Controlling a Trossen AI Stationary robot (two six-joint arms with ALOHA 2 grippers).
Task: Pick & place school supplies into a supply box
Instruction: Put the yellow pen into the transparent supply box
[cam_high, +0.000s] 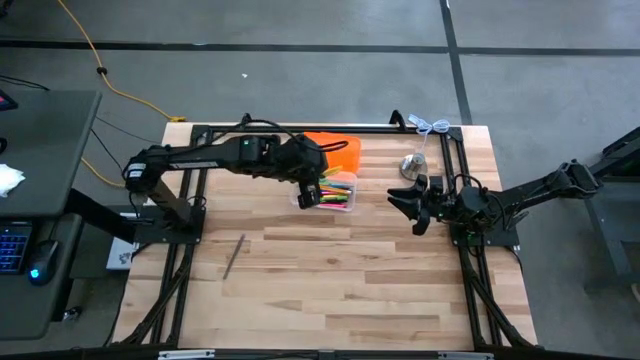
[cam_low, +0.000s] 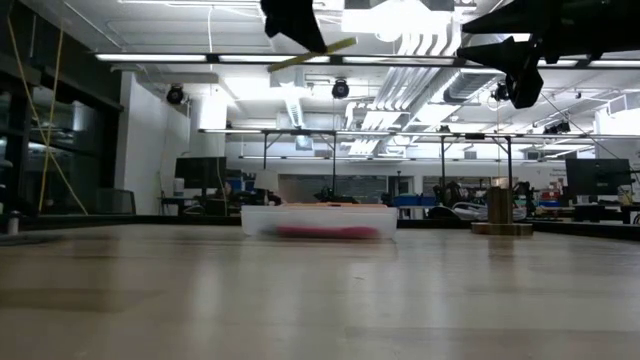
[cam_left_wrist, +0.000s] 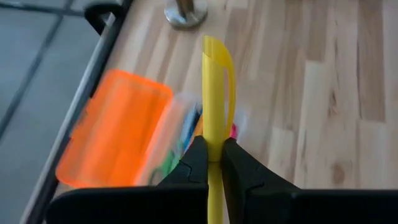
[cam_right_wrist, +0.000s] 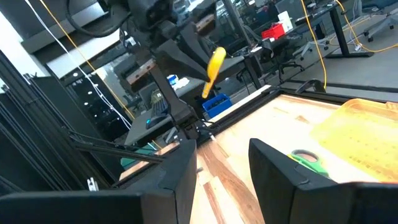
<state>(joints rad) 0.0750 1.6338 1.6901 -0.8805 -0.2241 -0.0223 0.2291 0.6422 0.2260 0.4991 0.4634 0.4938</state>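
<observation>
Left gripper (cam_left_wrist: 213, 163), fingers clamped on a yellow marker (cam_left_wrist: 215, 87), hangs above the supply box (cam_high: 327, 190); right gripper (cam_high: 412, 208) fingers apart

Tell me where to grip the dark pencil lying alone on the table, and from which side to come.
Grip the dark pencil at its middle, coming straight down from above with the fingers across its thin shaft. It lies flat and slanted on the bare wood, apart from the supply box, so nothing crowds it. The left gripper is shut on a yellow marker; that must go first.
</observation>
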